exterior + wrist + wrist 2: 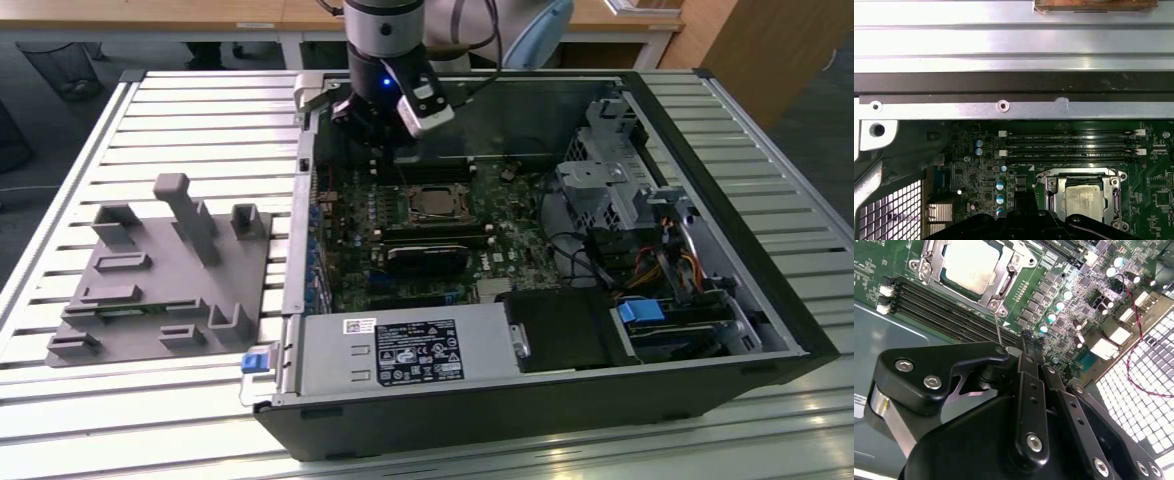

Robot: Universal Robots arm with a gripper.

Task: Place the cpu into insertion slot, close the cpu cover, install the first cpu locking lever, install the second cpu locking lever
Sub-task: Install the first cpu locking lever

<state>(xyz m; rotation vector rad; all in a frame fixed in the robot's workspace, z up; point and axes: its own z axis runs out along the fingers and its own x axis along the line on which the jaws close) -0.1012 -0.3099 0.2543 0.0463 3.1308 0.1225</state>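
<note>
Looking down into the open black steel computer case, I see the small flat square cpu with its pale silvery-beige metal top already seated in the insertion slot, the square dark socket on the green circuit board. The cpu cover, a thin silver metal frame plate with a central window, lies flat around the chip in both wrist views, and a thin wire locking lever stands up from the frame's corner toward the end effector. Long black memory slots run beside the socket. My arm comes down nearly vertically over the case's far edge, its grey wrist joint carrying the matte black linkage fingers low over the board just beside the socket. The fingers look drawn close together, and they are fully closed, but I cannot tell whether they are pinching that lever. The case rests on a ribbed silver aluminium tabletop, with a grey moulded plastic fixture block well apart on the exterior view's left.
</note>
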